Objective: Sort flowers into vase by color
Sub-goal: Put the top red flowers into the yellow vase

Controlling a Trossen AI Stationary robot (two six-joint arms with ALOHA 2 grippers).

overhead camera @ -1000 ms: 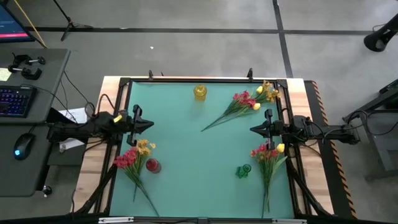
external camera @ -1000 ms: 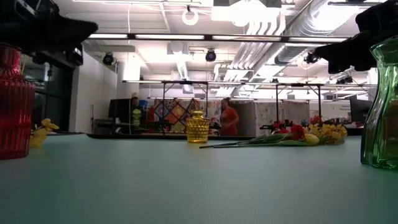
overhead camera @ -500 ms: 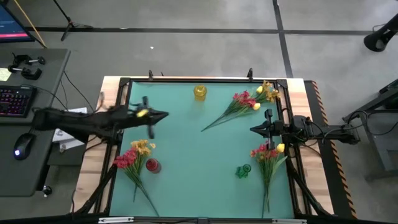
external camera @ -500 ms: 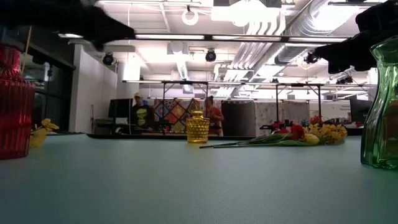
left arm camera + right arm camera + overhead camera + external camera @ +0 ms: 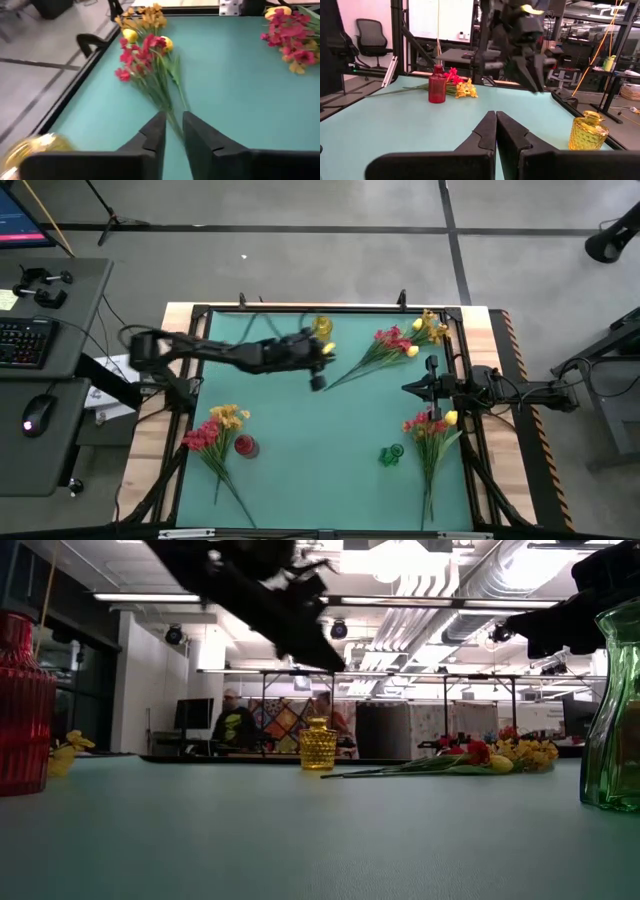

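Teal matting covers the table (image 5: 300, 440), smooth and flat inside a dark metal frame with pale wood edging. Taking the yellow vase (image 5: 321, 328) as the landmark: it is a small, squat bottle of ribbed, translucent yellow glass standing upright at the table's far edge.

Just beside the yellow vase, toward the table's middle, hangs the left gripper (image 5: 318, 379), its dark arm stretched across from the left side. Its two dark, blocky fingers (image 5: 152, 136) stand slightly apart with a narrow gap between them and hold nothing. Right of the yellow vase lies the far bunch of flowers (image 5: 385, 350): thin green plastic stems fanned toward the table's middle, with ruffled red-pink blossoms, small clustered orange-yellow blossoms and smooth round yellow buds at the far right corner. In the left wrist view the stem ends lie just ahead of the fingertips, not touching them.

Well away from the yellow vase, at the near left, a second mixed bunch (image 5: 212, 438) lies flat beside a ribbed red glass vase (image 5: 245, 446). At the near right, a third bunch (image 5: 432, 435) lies next to a clear green glass vase (image 5: 391, 453).

Far right of the yellow vase, the right gripper (image 5: 410, 388) waits above the table's edge, its fingers pressed together on nothing.
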